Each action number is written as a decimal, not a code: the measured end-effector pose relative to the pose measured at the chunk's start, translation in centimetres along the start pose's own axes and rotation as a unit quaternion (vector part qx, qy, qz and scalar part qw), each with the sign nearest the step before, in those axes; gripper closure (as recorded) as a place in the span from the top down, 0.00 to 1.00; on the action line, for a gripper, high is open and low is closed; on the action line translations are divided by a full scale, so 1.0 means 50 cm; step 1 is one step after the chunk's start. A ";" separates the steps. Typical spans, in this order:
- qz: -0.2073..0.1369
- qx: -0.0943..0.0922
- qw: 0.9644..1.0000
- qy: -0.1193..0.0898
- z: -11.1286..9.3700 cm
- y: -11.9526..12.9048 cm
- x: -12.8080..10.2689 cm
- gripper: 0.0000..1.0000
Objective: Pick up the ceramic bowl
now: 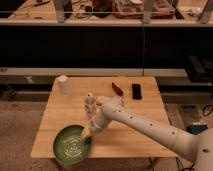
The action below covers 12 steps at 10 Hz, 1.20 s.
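Green ceramic bowl [73, 144] sits at the surface's [140, 110] front edge; gripper [88, 129] meets its rim, jaws' state unclear.

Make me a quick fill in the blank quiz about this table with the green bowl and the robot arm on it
1. The ceramic bowl sits at the table's front ____ corner, as the camera sees it.
2. The gripper is at the bowl's ____ rim.
3. The white cup stands near the ____ left corner.
4. The dark red object lies just ____ of the black device.

Missing words: left; right; back; left
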 end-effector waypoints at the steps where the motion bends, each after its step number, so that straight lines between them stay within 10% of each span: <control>1: -0.003 0.004 1.000 -0.007 0.011 -0.006 -0.009 0.51; 8: 0.007 0.025 0.999 -0.023 0.054 -0.022 -0.020 0.00; 12: 0.025 0.105 0.994 0.011 -0.027 -0.079 0.005 0.00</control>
